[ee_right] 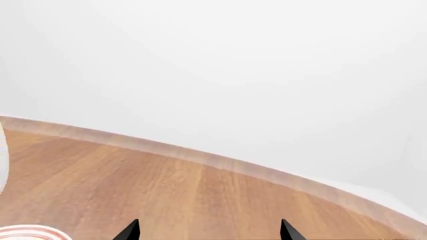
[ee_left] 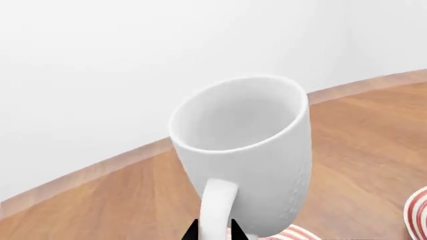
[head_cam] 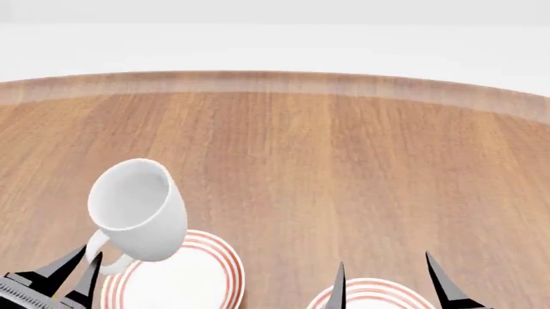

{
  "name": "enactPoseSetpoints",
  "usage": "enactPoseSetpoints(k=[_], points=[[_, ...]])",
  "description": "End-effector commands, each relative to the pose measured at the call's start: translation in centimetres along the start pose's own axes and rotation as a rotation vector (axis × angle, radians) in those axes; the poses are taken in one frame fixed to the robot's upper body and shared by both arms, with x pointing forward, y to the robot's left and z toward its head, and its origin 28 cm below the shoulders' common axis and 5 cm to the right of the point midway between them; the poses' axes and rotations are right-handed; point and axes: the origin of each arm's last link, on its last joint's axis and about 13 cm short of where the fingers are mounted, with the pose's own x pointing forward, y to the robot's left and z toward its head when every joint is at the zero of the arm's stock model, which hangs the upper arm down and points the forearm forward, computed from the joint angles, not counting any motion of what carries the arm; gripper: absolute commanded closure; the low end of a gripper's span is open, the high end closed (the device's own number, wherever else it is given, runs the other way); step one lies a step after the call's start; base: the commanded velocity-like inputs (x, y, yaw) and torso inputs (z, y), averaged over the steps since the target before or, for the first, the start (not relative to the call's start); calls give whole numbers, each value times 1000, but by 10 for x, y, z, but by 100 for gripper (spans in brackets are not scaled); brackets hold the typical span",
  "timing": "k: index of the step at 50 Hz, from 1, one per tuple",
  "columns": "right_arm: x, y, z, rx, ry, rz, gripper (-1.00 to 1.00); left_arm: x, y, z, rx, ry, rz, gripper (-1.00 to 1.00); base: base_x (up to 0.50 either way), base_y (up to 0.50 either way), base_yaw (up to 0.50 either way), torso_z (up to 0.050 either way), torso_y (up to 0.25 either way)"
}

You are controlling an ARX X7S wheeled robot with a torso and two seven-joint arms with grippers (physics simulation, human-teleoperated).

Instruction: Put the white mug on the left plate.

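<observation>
The white mug is tall, plain and glossy. My left gripper is shut on its loop handle and holds it tilted above the far edge of the left plate, a round white plate with thin red rings. In the left wrist view the mug fills the middle, its handle between the black fingertips of the left gripper, with a strip of the plate below it. My right gripper is open and empty over the right plate; it also shows in the right wrist view.
The round wooden table runs to a pale rim at the back, with a white wall behind. The second ringed plate shows at an edge of the left wrist view. The other mugs are out of view.
</observation>
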Motion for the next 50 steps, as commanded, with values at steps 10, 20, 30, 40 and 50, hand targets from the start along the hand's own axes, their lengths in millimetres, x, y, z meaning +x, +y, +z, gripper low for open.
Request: enactPoseSetpoints(k=[10,20,30,40,50], points=[[-1,0,-2,4,3,-2,-100,19,-8,-21,-42,54,0,100,0,0,0,0,0],[-1,-1,-2,5,2,-5,-100,21,-16,-27,-52,66,-25,100,0,0,0,0,0],[-3,-2,-3,9,1,-10,-100,29,-19,-33,-60,83,-17,100,0,0,0,0,1],[-3,-2,-4,11,2,-12,-100,37,-21,-44,-44,153,59,100,0,0,0,0,0],[-3,-1,-5,11,2,-9,-100,40,-24,-41,-37,177,124,100,0,0,0,0,0]])
